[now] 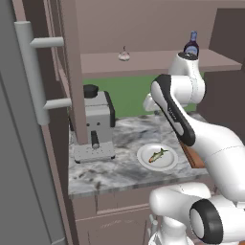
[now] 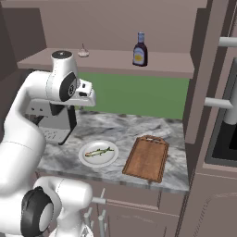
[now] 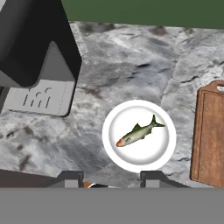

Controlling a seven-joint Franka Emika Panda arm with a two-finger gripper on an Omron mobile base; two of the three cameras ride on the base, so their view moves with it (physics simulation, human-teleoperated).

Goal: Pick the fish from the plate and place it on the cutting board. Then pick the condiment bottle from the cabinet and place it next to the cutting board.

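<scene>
The small greenish-silver fish (image 3: 140, 132) lies on the round white plate (image 3: 114, 151) on the marble counter. The fish (image 2: 98, 151) and plate (image 2: 85, 159) sit left of the reddish-brown cutting board (image 2: 147, 158). My gripper (image 3: 110, 178) hangs high above the counter and looks down on the plate. Its fingertips (image 3: 70, 177) stand apart with nothing between them. The dark condiment bottle (image 2: 140, 50) with a blue cap stands upright on the cabinet's open shelf (image 2: 162, 65). In the left base view my arm hides most of the cutting board (image 1: 194, 155).
A grey-and-black coffee machine (image 1: 95, 124) stands on the counter left of the plate. A tiny pale garlic-shaped thing (image 2: 83, 52) sits on the shelf left of the bottle. A grey door with a bar handle (image 1: 31, 72) rises at the far left.
</scene>
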